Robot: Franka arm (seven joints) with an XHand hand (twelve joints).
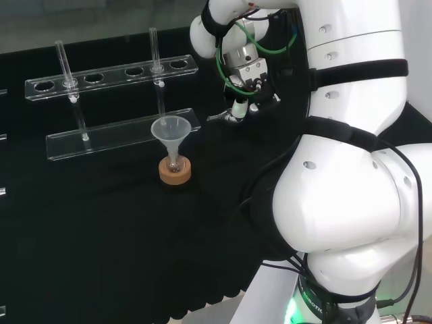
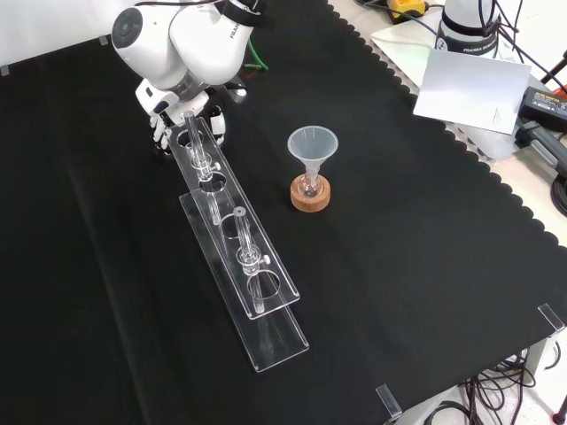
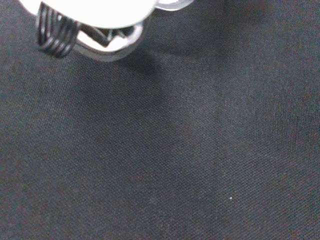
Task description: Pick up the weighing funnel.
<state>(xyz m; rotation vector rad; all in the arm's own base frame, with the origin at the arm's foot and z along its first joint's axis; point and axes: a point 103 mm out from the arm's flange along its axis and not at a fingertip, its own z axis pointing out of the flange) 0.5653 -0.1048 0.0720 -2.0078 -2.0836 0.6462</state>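
In the head view my hand (image 1: 247,86) hangs low over the cloth, just right of the clear rack's right end. Its fingers curl downward around a small clear piece, the weighing funnel (image 1: 220,117), whose tip sticks out to the left of the fingertips. The wrist view shows a clear curved rim of the weighing funnel (image 3: 121,46) under the blurred white hand (image 3: 95,11), close above the cloth with a shadow beneath it. In the front view the hand (image 2: 161,115) sits at the rack's far end, visible below the arm's white link.
A clear two-tier rack (image 1: 121,136) (image 2: 257,292) stands empty. The big funnel (image 1: 170,131) (image 2: 312,146) stands in a small flask on a cork ring (image 1: 175,171) (image 2: 310,195). A white sheet (image 2: 465,84) and cables lie beyond the cloth's edge.
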